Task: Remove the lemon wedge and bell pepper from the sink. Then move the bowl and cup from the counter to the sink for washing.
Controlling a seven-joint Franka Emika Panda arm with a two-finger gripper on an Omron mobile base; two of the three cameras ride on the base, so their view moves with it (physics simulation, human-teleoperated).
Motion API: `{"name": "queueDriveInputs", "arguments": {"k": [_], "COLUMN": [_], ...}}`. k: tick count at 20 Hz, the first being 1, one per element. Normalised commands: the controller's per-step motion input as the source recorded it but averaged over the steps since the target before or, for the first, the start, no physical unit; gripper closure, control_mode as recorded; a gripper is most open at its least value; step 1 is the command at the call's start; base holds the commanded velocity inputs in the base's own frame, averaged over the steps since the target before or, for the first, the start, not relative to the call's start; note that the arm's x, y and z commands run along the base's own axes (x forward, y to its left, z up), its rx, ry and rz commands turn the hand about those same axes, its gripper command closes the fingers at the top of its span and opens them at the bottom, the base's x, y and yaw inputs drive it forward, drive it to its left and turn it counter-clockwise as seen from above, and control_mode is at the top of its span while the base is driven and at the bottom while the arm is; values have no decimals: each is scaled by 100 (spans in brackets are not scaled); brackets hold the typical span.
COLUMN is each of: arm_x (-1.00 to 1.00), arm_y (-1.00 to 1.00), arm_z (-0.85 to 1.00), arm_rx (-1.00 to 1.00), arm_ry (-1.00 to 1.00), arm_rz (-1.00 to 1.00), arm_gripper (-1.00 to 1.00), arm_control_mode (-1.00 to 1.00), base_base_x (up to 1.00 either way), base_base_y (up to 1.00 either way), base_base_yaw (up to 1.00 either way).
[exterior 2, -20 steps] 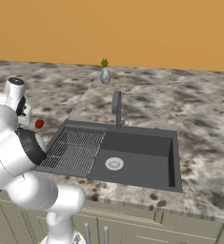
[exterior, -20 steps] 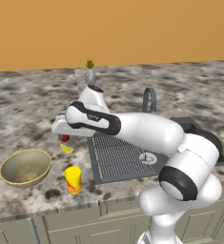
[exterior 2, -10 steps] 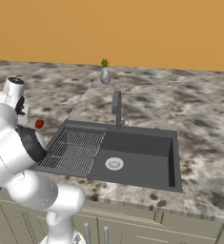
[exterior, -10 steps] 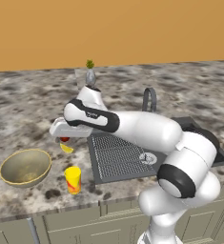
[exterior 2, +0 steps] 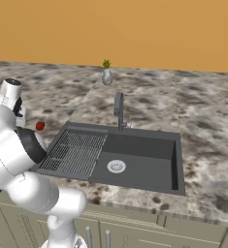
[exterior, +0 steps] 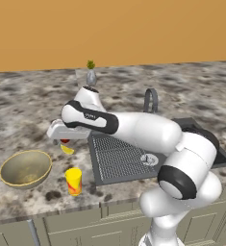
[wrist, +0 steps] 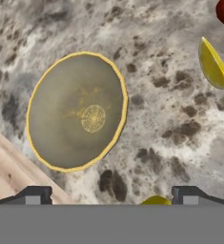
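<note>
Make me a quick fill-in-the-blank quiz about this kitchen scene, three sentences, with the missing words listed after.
1. The lemon wedge lies on the ____, outside the sink.
2. The hand hangs with its jaws ____ over the counter.
3. In the left base view, the cup stands to the right of the ____.

Missing words: counter; open; bowl

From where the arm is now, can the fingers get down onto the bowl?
Probably yes. The bowl lies bare on the counter, nothing in it or over it, and the open gripper hangs above and to one side of it. The cup and lemon wedge lie off to the sides.
</note>
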Motion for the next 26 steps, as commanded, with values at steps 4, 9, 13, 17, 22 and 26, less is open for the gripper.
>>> {"name": "queueDriveInputs", "arguments": {"k": [4,9,13,17,22,26], "arm_x": [0,0,0,1,7,15], "arm_y": [5,2,4,5,8,4], "arm_z": [-5,-8,-12,-13,-13,-8], "arm_rx": [0,0,0,0,0,0], "arm_ry": [0,0,0,0,0,0], "arm_rz": [0,-1,-3,-8,-5,-3], "arm_gripper": [-100,-100,-100,-100,-100,-100], "arm_control_mode": [-100,-100,-100,-100,-100,-100], "base_base_x": [0,0,0,0,0,0], "base_base_y": [0,0,0,0,0,0], "base_base_yaw": [0,0,0,0,0,0]}}
